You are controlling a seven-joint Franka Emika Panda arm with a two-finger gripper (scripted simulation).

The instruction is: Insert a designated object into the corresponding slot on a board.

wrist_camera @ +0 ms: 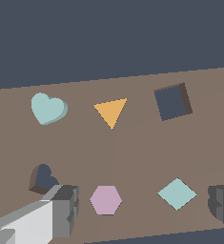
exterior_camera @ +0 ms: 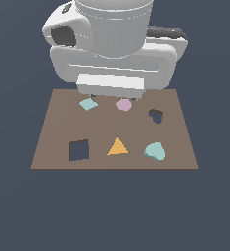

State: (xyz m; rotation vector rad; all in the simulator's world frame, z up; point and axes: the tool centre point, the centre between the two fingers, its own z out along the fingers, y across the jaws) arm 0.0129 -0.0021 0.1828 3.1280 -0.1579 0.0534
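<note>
The pale teal heart block lies on the brown board at its near corner on the exterior view's right; it also shows in the wrist view. The dark heart-shaped slot is just beyond it, empty, and also shows in the wrist view. My gripper hangs above the board's far edge, over the pink hexagon and the teal diamond. In the wrist view the gripper is open wide and empty, with one finger beside the slot. It is well away from the heart.
An orange triangle lies beside the heart. A dark square hole is at the near corner on the exterior view's left. A pink hexagon and a flat teal diamond lie along the far row under the hand.
</note>
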